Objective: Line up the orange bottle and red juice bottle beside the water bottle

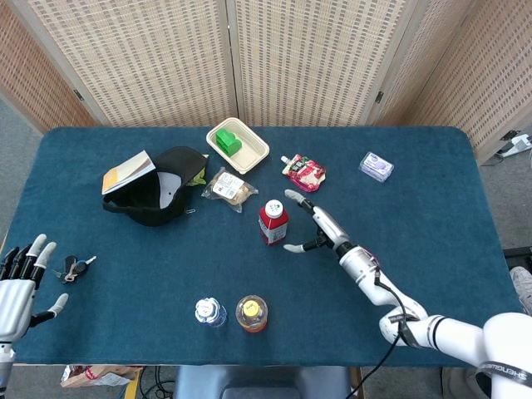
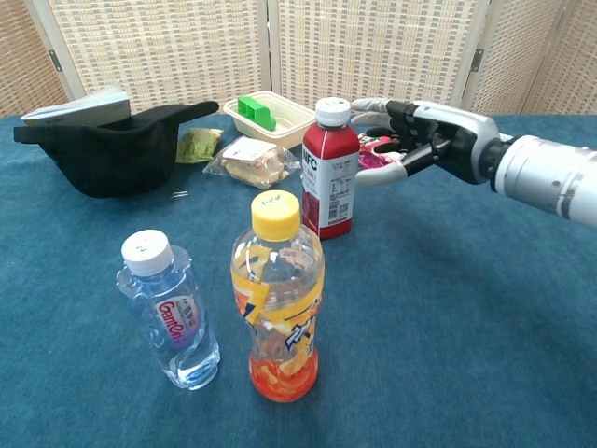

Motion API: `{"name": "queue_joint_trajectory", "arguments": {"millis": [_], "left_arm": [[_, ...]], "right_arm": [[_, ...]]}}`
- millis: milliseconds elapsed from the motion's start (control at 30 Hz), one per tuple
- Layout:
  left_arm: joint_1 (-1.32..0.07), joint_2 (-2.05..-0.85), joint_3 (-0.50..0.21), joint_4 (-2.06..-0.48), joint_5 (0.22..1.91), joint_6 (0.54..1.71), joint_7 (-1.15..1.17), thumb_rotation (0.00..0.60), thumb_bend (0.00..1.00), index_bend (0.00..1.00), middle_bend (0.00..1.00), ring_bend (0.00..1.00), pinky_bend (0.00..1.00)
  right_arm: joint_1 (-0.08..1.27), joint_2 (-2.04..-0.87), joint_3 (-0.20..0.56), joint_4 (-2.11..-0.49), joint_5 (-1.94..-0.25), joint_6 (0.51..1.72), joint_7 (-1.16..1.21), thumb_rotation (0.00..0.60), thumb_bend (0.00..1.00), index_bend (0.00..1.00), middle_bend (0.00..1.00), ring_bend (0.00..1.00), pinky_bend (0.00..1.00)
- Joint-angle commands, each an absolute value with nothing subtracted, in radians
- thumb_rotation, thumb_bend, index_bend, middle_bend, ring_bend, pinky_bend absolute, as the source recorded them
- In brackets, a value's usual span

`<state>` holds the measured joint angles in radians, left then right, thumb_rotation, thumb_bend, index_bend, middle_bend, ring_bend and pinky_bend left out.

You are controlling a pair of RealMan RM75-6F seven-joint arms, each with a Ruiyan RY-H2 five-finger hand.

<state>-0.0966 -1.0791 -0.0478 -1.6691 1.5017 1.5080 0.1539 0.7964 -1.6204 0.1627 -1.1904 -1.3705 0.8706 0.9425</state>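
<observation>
Blue table (image 1: 432, 208), upright red juice bottle (image 2: 329, 168)

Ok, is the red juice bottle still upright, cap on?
Upright, cap on. The red juice bottle stands on the table with its white cap on top; the right hand is open beside it, not gripping.

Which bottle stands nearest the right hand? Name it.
The red juice bottle, white-capped, right beside the right hand; the orange bottle and water bottle stand farther off.

A black cap (image 1: 158, 196), green-block tray (image 1: 238, 145), snack bag (image 1: 228, 188) and keys (image 1: 73, 268) lie about.
</observation>
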Motion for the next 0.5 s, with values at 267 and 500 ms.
{"name": "queue_joint_trajectory", "arguments": {"millis": [267, 500], "left_arm": [[-0.093, -1.076, -0.047, -1.670, 1.493, 1.504, 0.136, 0.600, 0.23, 0.00, 0.00, 0.00, 0.00], [-0.093, -1.073, -0.047, -1.665, 1.495, 1.502, 0.117, 0.600, 0.23, 0.00, 0.00, 0.00, 0.00]], "right_arm": [[0.863, -1.750, 0.192, -1.029, -1.401, 0.806, 1.043, 0.600, 0.00, 0.00, 0.08, 0.00, 0.08], [0.870, -1.792, 0.200, -0.970, -1.406, 0.806, 1.077, 0.600, 0.24, 0.23, 0.26, 0.09, 0.08]]}}
